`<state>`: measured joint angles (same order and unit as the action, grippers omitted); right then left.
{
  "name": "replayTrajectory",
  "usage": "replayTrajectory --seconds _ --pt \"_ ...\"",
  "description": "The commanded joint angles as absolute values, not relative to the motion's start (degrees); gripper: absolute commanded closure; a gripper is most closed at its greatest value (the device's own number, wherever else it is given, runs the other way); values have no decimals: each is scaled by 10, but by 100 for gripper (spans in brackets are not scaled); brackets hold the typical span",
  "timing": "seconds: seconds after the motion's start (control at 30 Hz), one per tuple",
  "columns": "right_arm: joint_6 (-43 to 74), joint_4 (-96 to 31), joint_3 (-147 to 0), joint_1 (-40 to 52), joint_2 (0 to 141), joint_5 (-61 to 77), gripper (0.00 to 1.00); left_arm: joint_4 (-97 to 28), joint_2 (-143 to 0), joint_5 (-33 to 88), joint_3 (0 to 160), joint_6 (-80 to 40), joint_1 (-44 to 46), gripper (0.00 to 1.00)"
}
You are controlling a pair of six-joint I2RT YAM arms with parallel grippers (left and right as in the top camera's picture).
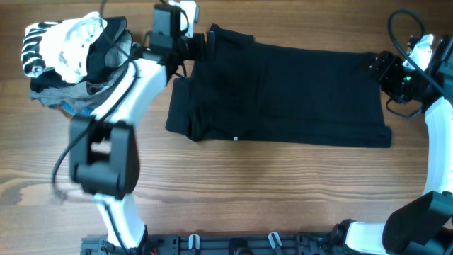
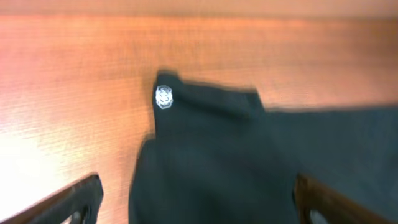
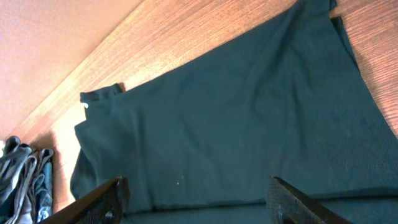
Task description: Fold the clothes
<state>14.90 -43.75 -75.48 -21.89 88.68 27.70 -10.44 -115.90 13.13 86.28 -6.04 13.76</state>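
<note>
Black cloth: the garment (image 1: 283,92) lies spread flat on the wooden surface (image 1: 248,191), its long side running left to right, with a folded-over flap along its left end. My left tool (image 1: 199,47) sits at the garment's far left corner. From its wrist camera I see both fingers (image 2: 68,202) standing wide apart with nothing pinched, the cloth lying loose beneath them and a small white logo (image 2: 163,97) near the corner. My right tool (image 1: 379,69) is at the far right corner, fingers likewise spread and gripping nothing. A pile of striped, grey and blue clothes (image 1: 67,57) sits left of the garment, apart from it.
</note>
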Motion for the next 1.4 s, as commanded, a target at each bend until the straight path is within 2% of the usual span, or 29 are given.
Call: replayTrajectory --seconds 0.0,0.13,0.27,0.33,0.37,0.4,0.47,0.53,0.7,0.77,0.87,0.93,1.0,1.1,1.13,1.17,1.23,1.3,1.37 --pt "150 -464 -761 -216 894 267 25 22 -1252 128 864 -47 139 7" --pt "150 -486 -761 -216 894 248 24 153 -1341 128 864 -47 139 21" --pt "150 -488 -761 -216 894 241 24 176 -1376 149 864 -47 146 31" --pt "152 -489 -761 -216 894 242 24 158 -1385 187 864 -47 155 44" --pt "152 -490 -761 -216 894 241 24 150 -1385 207 864 -47 157 51" --pt "150 -494 -761 -216 894 241 24 146 -1382 277 864 -47 160 73" --pt "150 -495 -761 -216 894 237 24 141 -1369 355 864 -53 157 96" --pt "150 -495 -761 -216 894 221 25 81 -1315 328 864 -70 145 96" --pt "150 -438 -761 -216 901 140 25 -112 -1124 149 864 -62 112 96" --pt "149 -398 -761 -216 915 126 25 -145 -1086 138 864 -61 111 96" --pt "122 -261 -761 -216 993 91 28 -187 -1058 138 864 -62 111 96" --pt "124 -226 -761 -216 1034 107 29 -200 -1058 138 864 -62 112 96" --pt "140 -266 -761 -212 1095 166 29 -217 -1058 133 864 -62 112 90" --pt "147 -381 -761 -212 1141 173 28 -220 -1058 118 864 -62 111 78" --pt "136 -402 -761 -212 1142 184 26 -220 -1058 116 864 -62 111 54" --pt "145 -438 -761 -212 1140 194 22 -222 -1058 117 864 -62 111 18" --pt "181 -508 -755 -212 1140 175 15 -267 -1046 117 864 -62 111 7" --pt "182 -521 -740 -212 1140 145 14 -363 -1032 116 864 -62 111 0" --pt "182 -504 -716 -214 1140 150 14 -485 -1037 94 861 -62 111 0"
